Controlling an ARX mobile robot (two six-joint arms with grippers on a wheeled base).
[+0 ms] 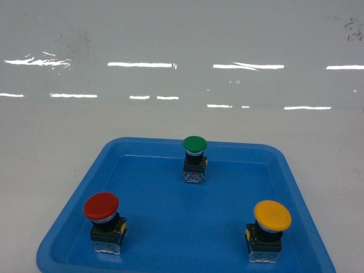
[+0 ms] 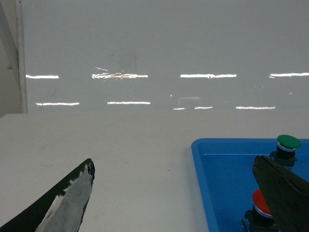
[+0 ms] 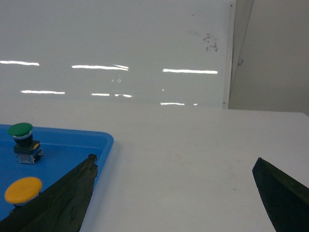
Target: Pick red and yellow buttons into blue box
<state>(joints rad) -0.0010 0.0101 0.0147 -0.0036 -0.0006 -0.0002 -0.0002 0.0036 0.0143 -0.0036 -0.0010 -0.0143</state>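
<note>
Nothing picked yet: both jaws gape empty beside the tray (image 1: 284,165), so next comes reaching for the red button (image 1: 101,206) or yellow button (image 1: 272,216).

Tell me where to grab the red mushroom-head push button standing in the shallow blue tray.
Probably from above: the red mushroom-head push button stands upright in the shallow blue tray. Close the fingers on the squarish black-and-yellow body under the rounded, overhanging cap.

Blue tray (image 1: 170,239) cut by the bottom edge at 6 o'clock in head view, red button (image 2: 261,205) half hidden behind left gripper's dark finger (image 2: 282,191), yellow button's (image 3: 21,190) body hidden behind right gripper's finger (image 3: 63,200), both grippers absent from head view
</note>
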